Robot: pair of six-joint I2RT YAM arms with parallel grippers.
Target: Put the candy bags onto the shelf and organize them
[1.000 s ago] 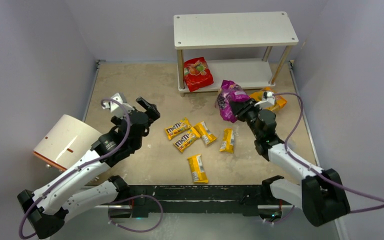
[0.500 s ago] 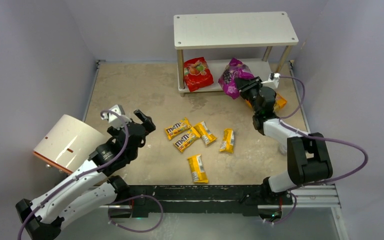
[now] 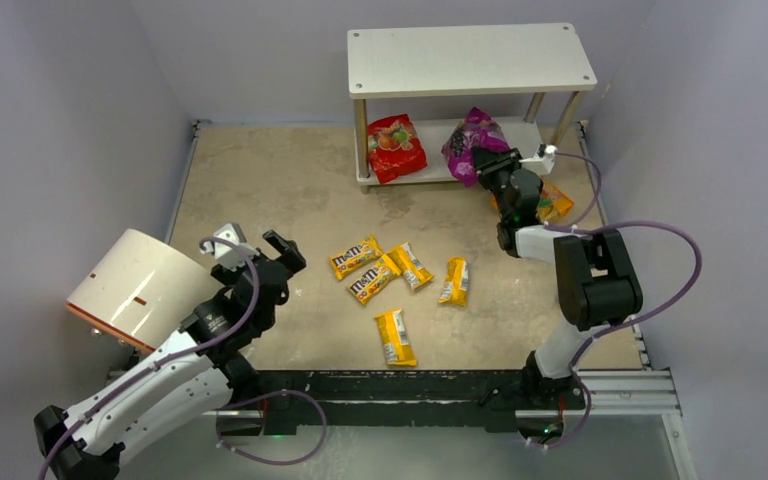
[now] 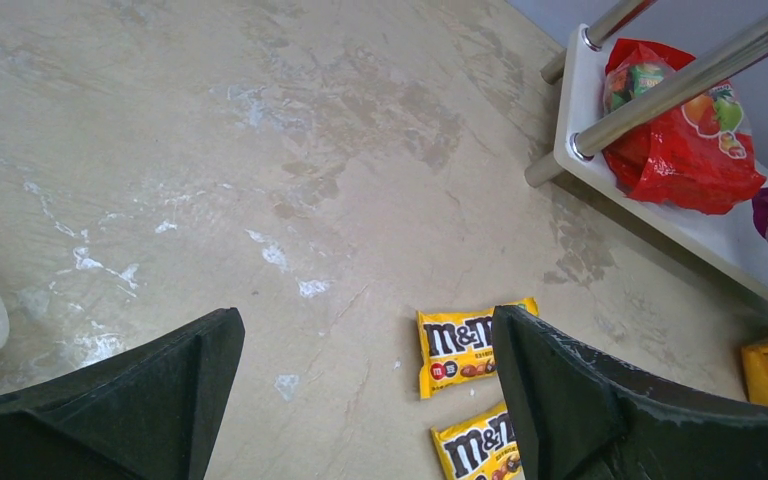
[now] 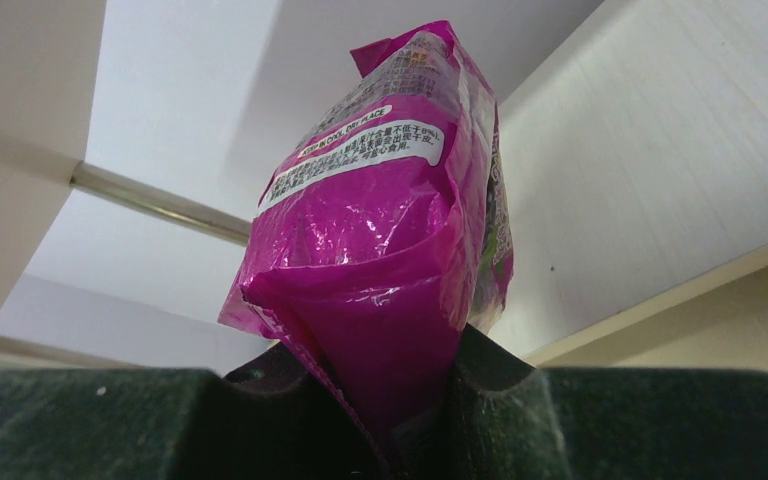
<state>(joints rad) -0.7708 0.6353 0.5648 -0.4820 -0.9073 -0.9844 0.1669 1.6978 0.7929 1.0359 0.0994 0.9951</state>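
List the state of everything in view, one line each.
Left claw: open, holding nothing.
Right claw: shut on purple pouch.
Purple pouch: gripped, at the shelf's lower tier.
Red pouch: lying on lower tier.
Orange pouch: on table, partly hidden.
Yellow packets: five, flat on table.
Shelf: upright.
Cylinder: on its side.

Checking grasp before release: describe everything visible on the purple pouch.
The purple pouch is glossy, crinkled magenta film with a white label strip. It is held out roughly level, its near end pinched in the right tool, over the lower tier of the shelf, right of the red pouch. Whether it rests on the tier is unclear.
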